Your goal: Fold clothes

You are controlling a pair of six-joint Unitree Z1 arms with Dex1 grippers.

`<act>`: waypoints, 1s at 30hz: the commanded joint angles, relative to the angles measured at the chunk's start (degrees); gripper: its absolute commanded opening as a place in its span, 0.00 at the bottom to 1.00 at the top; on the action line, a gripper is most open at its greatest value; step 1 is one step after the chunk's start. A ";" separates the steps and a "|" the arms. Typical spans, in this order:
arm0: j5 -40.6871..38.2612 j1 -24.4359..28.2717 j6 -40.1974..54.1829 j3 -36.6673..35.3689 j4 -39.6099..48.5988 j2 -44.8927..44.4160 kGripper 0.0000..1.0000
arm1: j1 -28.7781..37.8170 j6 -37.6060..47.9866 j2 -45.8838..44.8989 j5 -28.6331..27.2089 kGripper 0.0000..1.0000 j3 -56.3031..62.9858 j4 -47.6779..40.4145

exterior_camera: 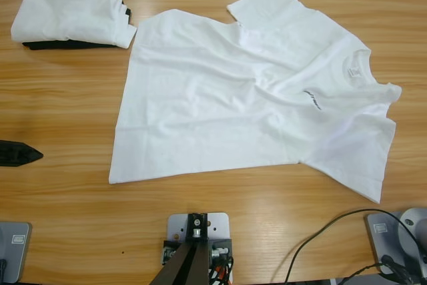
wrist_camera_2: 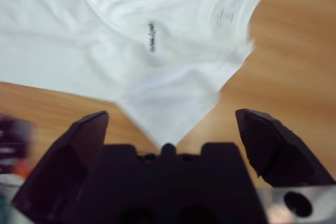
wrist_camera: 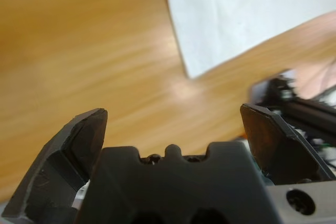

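The clothes, a white T-shirt (exterior_camera: 227,98), lie spread front up and wrinkled on the wooden table, neck to the right, with a small black print (exterior_camera: 312,100) on the chest. My left gripper (exterior_camera: 19,153) shows as a black tip at the left edge, well clear of the shirt. In the left wrist view the left gripper (wrist_camera: 173,114) is open and holds nothing, with a hem corner of the shirt (wrist_camera: 236,19) ahead. The right gripper (wrist_camera_2: 172,115) is open too, high above the table and well away from a sleeve corner (wrist_camera_2: 168,114); the print (wrist_camera_2: 152,38) and neck label (wrist_camera_2: 226,17) lie beyond.
At the far left corner a folded white garment (exterior_camera: 70,15) rests on a black folded garment (exterior_camera: 60,45). Black cables (exterior_camera: 320,245) trail over the table's front right. Bare wood (exterior_camera: 60,111) stretches between the left gripper and the shirt.
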 commanded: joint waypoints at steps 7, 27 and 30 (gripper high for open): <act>-8.79 -8.78 -23.07 10.19 -21.91 15.03 1.00 | 0.42 42.78 -21.25 3.18 1.00 20.23 -4.49; 0.82 -21.63 -43.07 17.73 -39.12 24.17 0.80 | -2.56 37.10 -16.63 5.08 0.98 19.39 -4.77; 0.21 -22.65 -44.85 18.71 -42.76 26.21 0.81 | -2.56 36.55 -16.63 5.18 0.98 19.37 -4.77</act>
